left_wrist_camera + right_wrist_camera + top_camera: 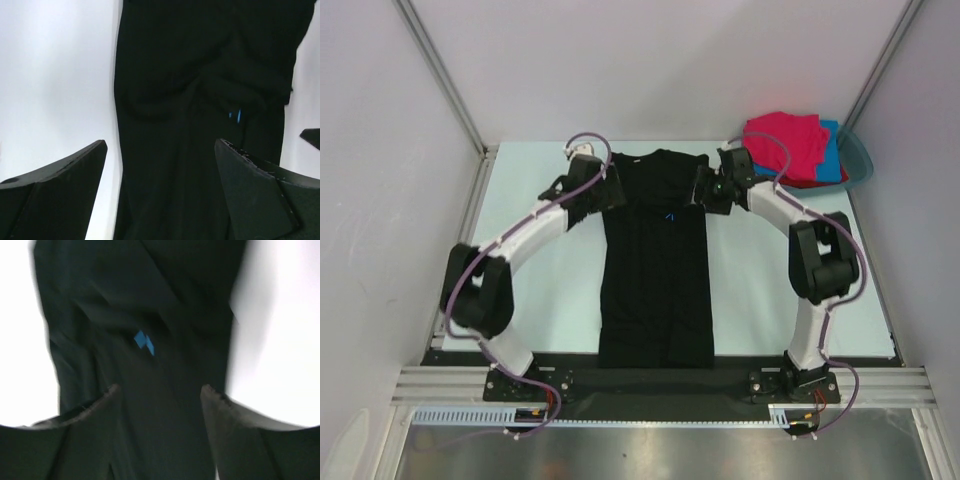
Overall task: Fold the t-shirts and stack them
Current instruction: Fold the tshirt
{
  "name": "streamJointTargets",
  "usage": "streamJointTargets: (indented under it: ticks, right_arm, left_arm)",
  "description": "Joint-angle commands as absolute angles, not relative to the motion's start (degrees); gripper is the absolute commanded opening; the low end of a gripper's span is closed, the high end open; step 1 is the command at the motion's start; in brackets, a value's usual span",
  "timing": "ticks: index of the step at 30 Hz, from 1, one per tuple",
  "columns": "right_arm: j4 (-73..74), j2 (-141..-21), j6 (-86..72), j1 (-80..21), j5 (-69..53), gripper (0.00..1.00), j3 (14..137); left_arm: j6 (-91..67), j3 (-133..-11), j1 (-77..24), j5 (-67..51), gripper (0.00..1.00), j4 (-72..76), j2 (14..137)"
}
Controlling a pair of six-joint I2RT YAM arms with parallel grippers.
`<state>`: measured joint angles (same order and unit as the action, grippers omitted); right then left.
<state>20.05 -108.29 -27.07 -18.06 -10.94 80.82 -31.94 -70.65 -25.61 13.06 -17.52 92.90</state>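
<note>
on the pale table (550, 290) we see the black t-shirt (655, 290) laid out; our left gripper (161, 145) and right gripper (160, 388) sit at its shoulders, fingers spread.

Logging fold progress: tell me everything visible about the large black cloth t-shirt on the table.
The black t-shirt is soft, plain cloth with a small blue mark on the chest. It lies flat on the pale table, sleeves seemingly folded in to make a long narrow strip, with the collar far and the hem at the near edge. The open left gripper and open right gripper sit at its shoulders; contact is unclear.
</note>
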Motion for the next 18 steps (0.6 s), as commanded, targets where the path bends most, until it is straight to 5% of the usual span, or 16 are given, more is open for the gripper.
streamJointTargets:
  ticks: [1, 7, 18]
  right_arm:
    - [14.5, -115.9, -25.4, -17.1, -26.9, 0.69, 88.7]
    - [0.9, -123.8, -37.6, -15.0, -42.7, 0.67, 95.7]
    - [10.1, -127.2, -33.6, -17.0, -36.4, 0.66, 101.7]
  left_arm:
    - [-31.8, -78.1, -20.5, 1.2, 0.96, -14.5, 99.6]
    - [-31.0, -83.2, -19.3, -1.8, 0.92, -13.2, 104.4]
    - [-30.5, -87.1, -19.2, -5.5, 0.91, -14.9, 109.5]
